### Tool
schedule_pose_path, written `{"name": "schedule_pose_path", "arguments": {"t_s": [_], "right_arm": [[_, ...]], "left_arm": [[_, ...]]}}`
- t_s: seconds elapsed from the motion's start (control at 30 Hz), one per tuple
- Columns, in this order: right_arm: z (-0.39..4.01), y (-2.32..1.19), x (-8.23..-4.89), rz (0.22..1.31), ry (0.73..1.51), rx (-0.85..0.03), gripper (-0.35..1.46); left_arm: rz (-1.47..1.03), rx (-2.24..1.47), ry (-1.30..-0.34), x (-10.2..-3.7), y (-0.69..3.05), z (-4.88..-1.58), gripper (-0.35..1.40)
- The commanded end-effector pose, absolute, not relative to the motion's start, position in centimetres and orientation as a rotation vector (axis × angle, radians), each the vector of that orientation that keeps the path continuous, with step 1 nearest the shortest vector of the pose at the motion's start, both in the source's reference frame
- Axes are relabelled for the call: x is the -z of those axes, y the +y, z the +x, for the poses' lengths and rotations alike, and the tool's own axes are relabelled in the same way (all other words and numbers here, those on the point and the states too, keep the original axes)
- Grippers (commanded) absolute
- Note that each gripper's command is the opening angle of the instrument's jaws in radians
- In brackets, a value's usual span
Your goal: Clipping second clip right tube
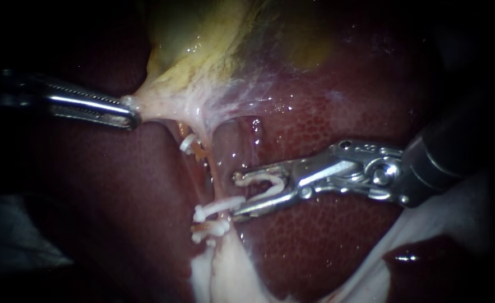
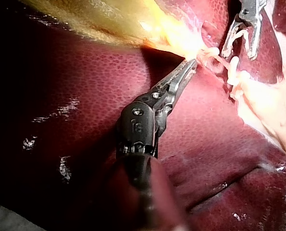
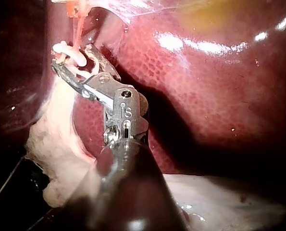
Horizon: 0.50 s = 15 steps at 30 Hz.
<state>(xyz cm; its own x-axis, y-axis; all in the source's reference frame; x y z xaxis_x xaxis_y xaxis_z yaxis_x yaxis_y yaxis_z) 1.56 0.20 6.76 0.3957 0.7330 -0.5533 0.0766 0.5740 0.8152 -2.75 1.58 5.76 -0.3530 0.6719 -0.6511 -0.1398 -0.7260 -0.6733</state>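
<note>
The pale yellow gallbladder point(image 1: 213, 50) is pulled to the left; my left instrument point(image 1: 130, 114) is shut on its neck point(image 2: 200, 48). A thin pink tube point(image 1: 216, 179) runs down from there over the liver point(image 1: 337, 101). My right instrument point(image 1: 235, 196) comes in from the right. Its jaws stand wide apart with an open white clip point(image 1: 267, 182) seated between them, touching both. Their tips lie just right of the tube, not around it. A white clip point(image 1: 220, 206) crosses the tube at the lower jaw's tip, with another point(image 1: 211, 227) just below. In the right wrist view the loaded clip point(image 3: 78, 58) sits to the right of the tube point(image 3: 78, 26), clear of it.
A third white clip point(image 1: 188, 143) sits higher up on a second strand to the left. Pale fatty tissue point(image 1: 225, 269) spreads below the clips. Dark red liver surrounds the site on both sides point(image 2: 85, 96).
</note>
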Motion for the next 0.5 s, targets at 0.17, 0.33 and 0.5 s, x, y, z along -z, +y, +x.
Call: {"name": "schedule_pose_path", "arguments": {"t_s": [0.17,0.33,0.5], "right_arm": [[1.69,0.18,-6.82,0.885,1.122,-0.498,0.49],[1.8,0.16,-6.88,0.88,1.13,-0.501,0.5],[1.85,0.11,-6.93,0.875,1.13,-0.5,0.5]], "left_arm": [[-1.369,-2.111,-0.712,-5.76,1.58,-2.75,-0.35],[-1.369,-2.111,-0.712,-5.76,1.58,-2.75,-0.35],[-1.369,-2.111,-0.712,-5.76,1.58,-2.75,-0.35]]}}
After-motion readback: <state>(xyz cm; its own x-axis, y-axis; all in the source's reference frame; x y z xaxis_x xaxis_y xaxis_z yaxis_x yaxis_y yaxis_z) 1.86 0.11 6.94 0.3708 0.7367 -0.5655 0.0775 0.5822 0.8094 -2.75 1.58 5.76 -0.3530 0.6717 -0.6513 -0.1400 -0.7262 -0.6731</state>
